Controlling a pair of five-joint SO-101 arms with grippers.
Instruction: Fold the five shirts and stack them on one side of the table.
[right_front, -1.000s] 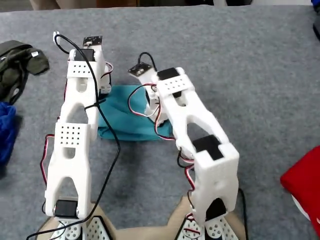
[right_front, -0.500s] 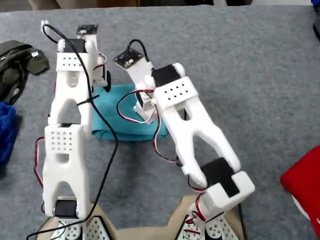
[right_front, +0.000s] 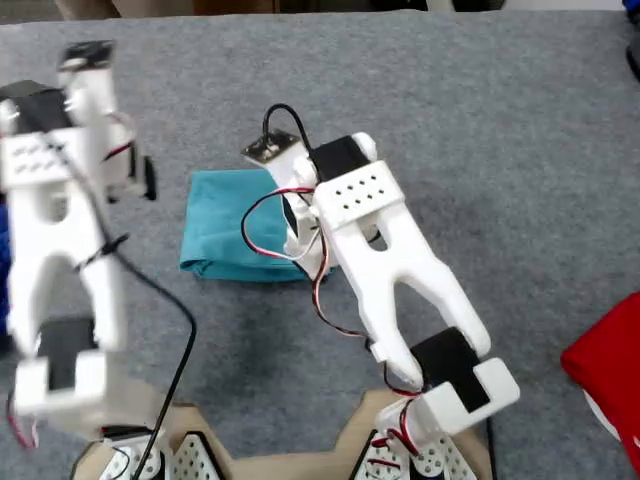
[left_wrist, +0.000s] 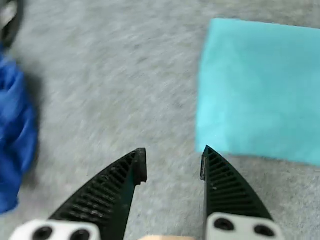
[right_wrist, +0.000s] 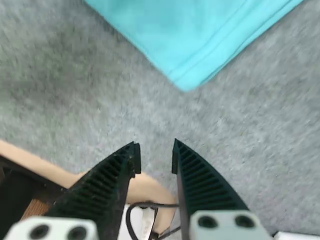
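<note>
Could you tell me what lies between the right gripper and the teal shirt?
Only bare grey mat separates the right gripper from the teal shirt, seen in the right wrist view.

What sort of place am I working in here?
Probably a robot test bench: a grey felt-covered table, a left arm and a right arm based at its near edge, and a folded teal shirt and a red shirt laid out.

The grey table (right_front: 480, 120) carries a folded teal shirt (right_front: 225, 225). Well right of it lies a red cloth (right_front: 610, 360), and left of it a blue cloth (left_wrist: 15, 135), perhaps crumpled.
</note>
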